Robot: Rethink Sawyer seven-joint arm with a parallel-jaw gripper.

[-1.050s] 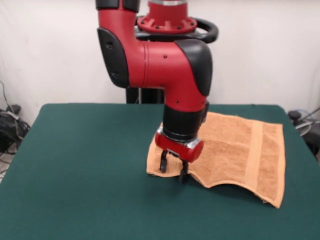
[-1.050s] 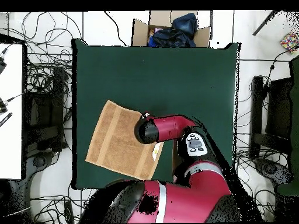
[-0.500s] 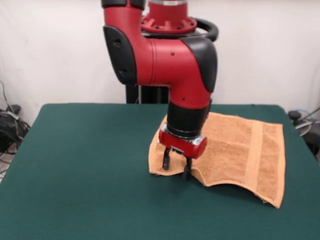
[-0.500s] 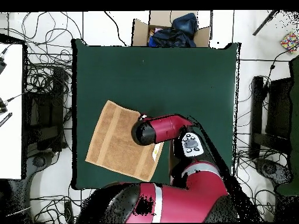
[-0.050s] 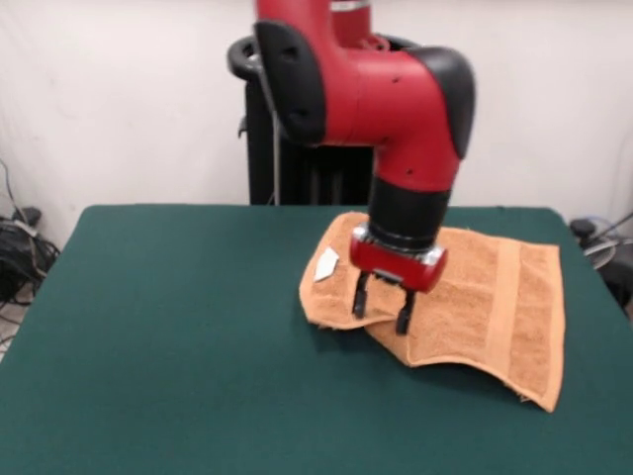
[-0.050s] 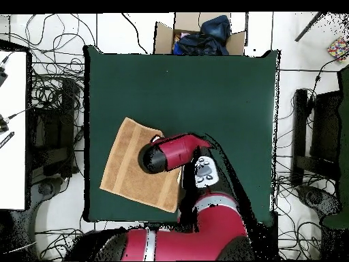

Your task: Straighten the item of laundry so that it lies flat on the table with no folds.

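Beyond the table [image 6: 225, 89], cardboard box [image 6: 163, 37] holding dark clothes [image 6: 204, 35]; gripper [image 5: 380, 304] parted, over rumpled towel [image 5: 495, 297]

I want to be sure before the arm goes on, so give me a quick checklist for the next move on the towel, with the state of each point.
1. Gripper over the towel: ok, it is down at the towel's left part in the front view.
2. Fingers apart: ok, a gap shows between them.
3. Cloth held: cannot tell, no clear pinch shows.
4. Towel flat: not ok, the left end is bunched and the white tag is turned up.
5. Towel on the table: ok, in the overhead view it lies wholly within the table edge.
6. Room to spread: ok, bare green top lies left of the towel in the front view.
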